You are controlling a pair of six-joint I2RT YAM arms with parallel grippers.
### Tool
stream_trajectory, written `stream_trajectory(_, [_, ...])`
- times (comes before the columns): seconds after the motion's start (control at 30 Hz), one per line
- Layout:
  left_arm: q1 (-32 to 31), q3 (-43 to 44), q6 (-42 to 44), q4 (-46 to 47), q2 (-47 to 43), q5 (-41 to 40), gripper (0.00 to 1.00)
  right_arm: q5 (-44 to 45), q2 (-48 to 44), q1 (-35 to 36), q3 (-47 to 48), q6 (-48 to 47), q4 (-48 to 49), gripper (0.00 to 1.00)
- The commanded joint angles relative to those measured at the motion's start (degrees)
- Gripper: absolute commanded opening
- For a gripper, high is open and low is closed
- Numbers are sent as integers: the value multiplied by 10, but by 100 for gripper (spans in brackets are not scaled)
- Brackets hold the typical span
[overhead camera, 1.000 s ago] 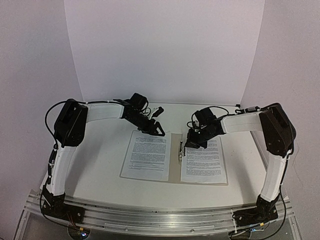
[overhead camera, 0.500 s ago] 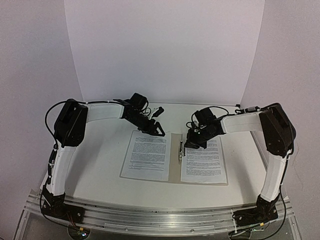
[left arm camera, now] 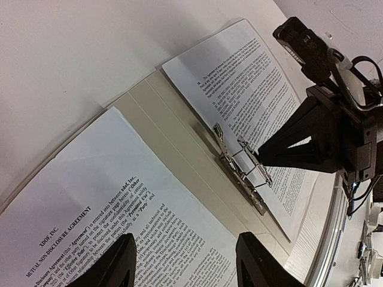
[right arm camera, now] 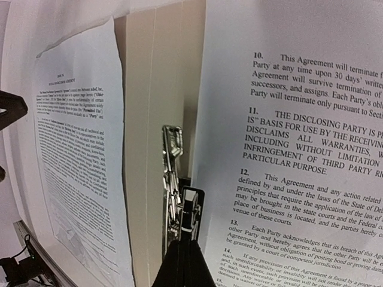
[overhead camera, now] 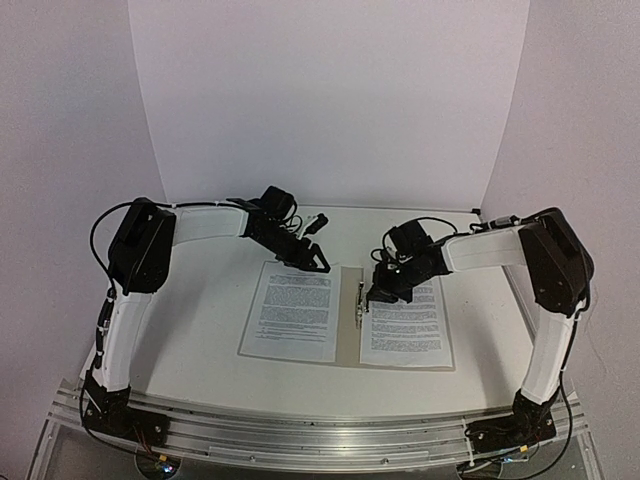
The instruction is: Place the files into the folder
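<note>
— Beige folder (overhead camera: 347, 335) lies open near the middle of the bench (overhead camera: 200, 330). Files?
— I see the left file (overhead camera: 293, 312) on its left cover, with my left gripper (overhead camera: 314, 263) above its far edge, fingers apart and empty. My right gripper (overhead camera: 371, 297) is pinched together at the metal clip (overhead camera: 360, 308). The right file (overhead camera: 408, 325) covers the right side.

Desk (overhead camera: 200, 340): white, matte, lying flat across the middle ground.
Backdrop panel (overhead camera: 330, 100): white, rising behind the desk's far edge.
Walls (overhead camera: 60, 120): pale lilac, standing at either side.
Rail (overhead camera: 320, 432): ribbed aluminium, running along the desk's near edge.
Light: soft, even, casting faint shadows.
</note>
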Motion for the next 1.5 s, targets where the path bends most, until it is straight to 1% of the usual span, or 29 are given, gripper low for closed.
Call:
stream_trajectory(0.0, [-3, 8, 5, 9, -14, 6, 57, -7, -18, 11, -28, 9, -25, 0])
stream_trajectory(0.3, [-4, 7, 7, 12, -12, 8, 57, -13, -33, 29, -42, 12, -31, 0])
stream_trajectory(0.43, [-21, 10, 22, 18, -6, 20, 57, -14, -33, 30, -33, 9, -31, 0])
stream_trajectory(0.53, [-33, 18, 2, 37, 10, 54, 58, -17, -29, 30, -22, 4, -32, 0])
stream_trajectory(0.7, [-58, 41, -36, 79, 45, 94, 65, -16, -28, 30, -28, 4, -33, 0])
stream_trajectory(0.77, [-64, 42, -53, 103, 58, 101, 66, -14, -29, 30, -29, 3, -33, 0])
stream_trajectory(0.87, [-64, 62, -85, 123, 84, 98, 66, -12, -30, 30, -30, 2, -33, 0])
stream_trajectory(1.07, [-64, 97, -119, 160, 123, 93, 67, -9, -31, 30, -29, -1, -33, 0])
stream_trajectory(1.47, [-73, 97, -165, 192, 155, 126, 63, -17, -52, 25, -3, -3, -36, 0])
